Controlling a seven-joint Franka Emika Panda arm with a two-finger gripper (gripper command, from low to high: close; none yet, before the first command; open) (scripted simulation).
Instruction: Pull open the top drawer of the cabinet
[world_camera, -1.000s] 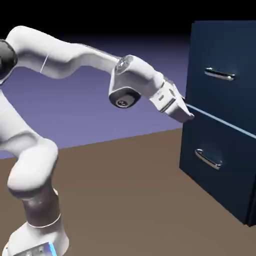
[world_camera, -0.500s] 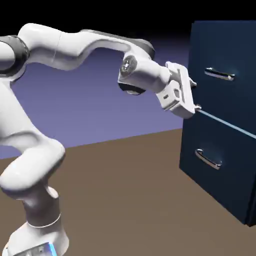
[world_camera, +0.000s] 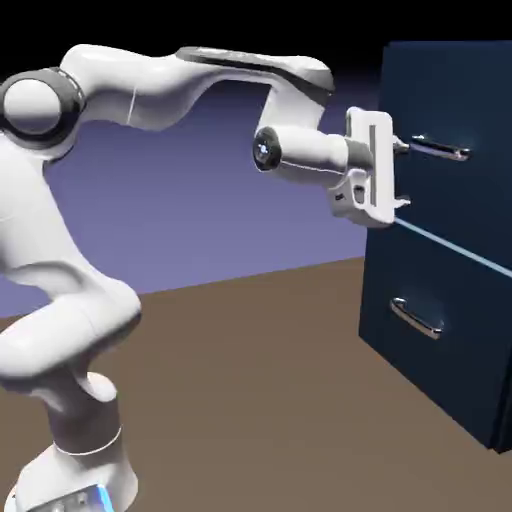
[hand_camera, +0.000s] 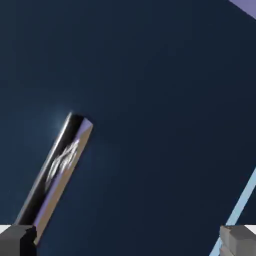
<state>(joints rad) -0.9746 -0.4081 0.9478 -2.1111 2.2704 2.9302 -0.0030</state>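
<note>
The cabinet (world_camera: 470, 90) stands dark navy at the exterior view's right. Its top drawer (world_camera: 450, 195) is shut flush and carries a straight silver bar handle (world_camera: 440, 150). My gripper (world_camera: 402, 175) is level with that drawer and points at its front. It is open, with one fingertip by the handle's near end and the other just above the pale seam (world_camera: 445, 243). In the hand view the handle (hand_camera: 57, 167) runs slantwise down to the left fingertip (hand_camera: 17, 241), off to the side of the gripper (hand_camera: 128, 244). Nothing lies between the fingers.
Below the seam is the lower drawer with a bowed silver handle (world_camera: 415, 318). The brown floor (world_camera: 260, 400) spreads in front of the cabinet. The white arm arches from the lower left over to the cabinet.
The hand has risen from the seam's height, turned square to the cabinet front, and moved closer to the top drawer's handle. The jaws have stayed wide.
</note>
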